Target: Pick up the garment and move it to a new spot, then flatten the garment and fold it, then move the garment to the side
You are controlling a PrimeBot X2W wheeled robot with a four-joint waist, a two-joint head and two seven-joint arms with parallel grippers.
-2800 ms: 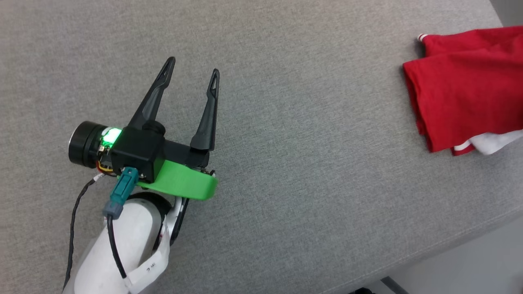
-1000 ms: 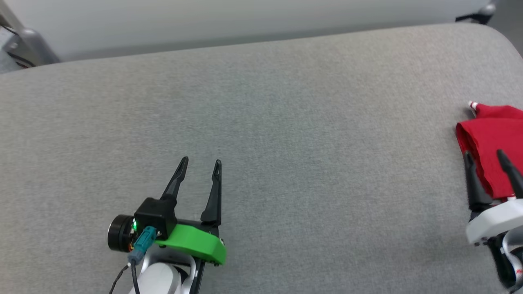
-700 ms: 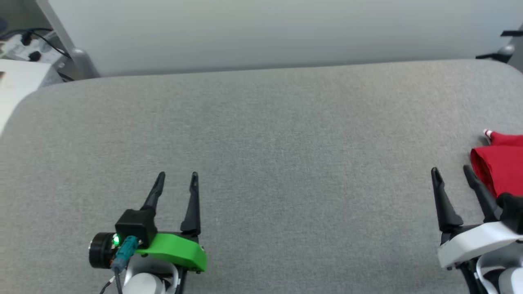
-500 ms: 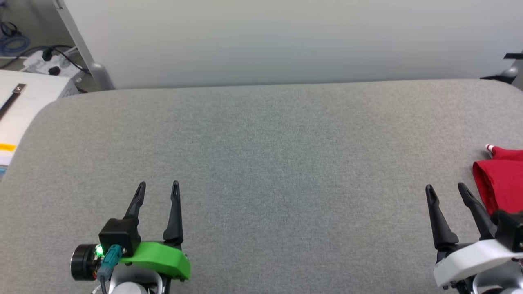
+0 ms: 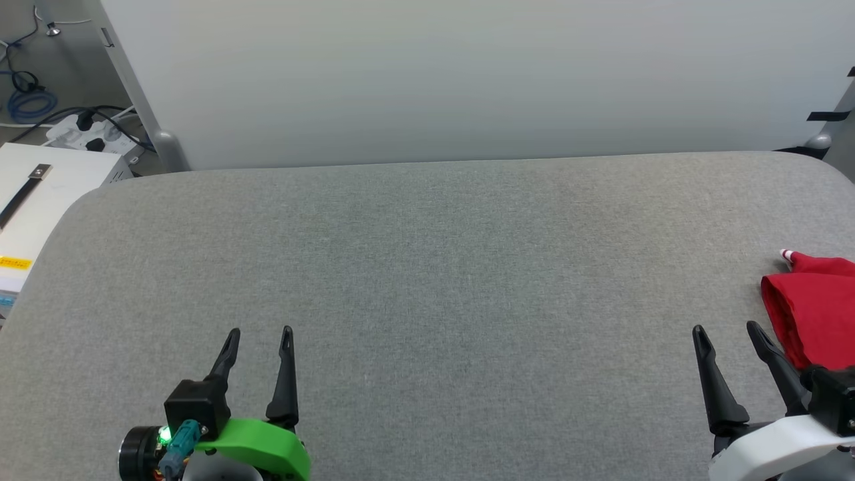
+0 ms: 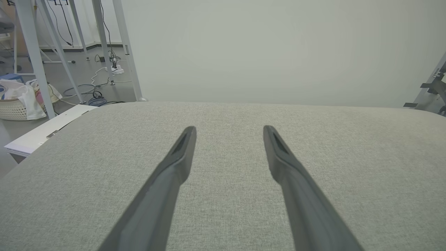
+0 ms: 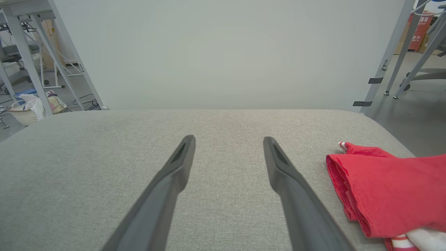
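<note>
Folded garment (image 5: 811,314) lies at the right edge of the counter (image 5: 427,267), just beside right claw (image 5: 726,327). Left claw (image 5: 260,331) near front-left. Both fingers apart, empty. Risk: a right claw brush could undo the fold or nudge garment off the edge.

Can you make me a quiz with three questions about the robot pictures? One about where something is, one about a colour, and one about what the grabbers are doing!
1. Where on the grey table is the garment?
A. the middle
B. the far right, beside the right gripper
C. the far left

2. What colour is the plastic mount on the left gripper?
A. blue
B. green
C. yellow

3. How are both grippers?
A. shut
B. holding the garment
C. open and empty

Answers:
1 B: the red cloth lies at the head view's right edge.
2 B: bright green shows below the dark fingers.
3 C: each pair of fingers stands apart over bare table.
</note>
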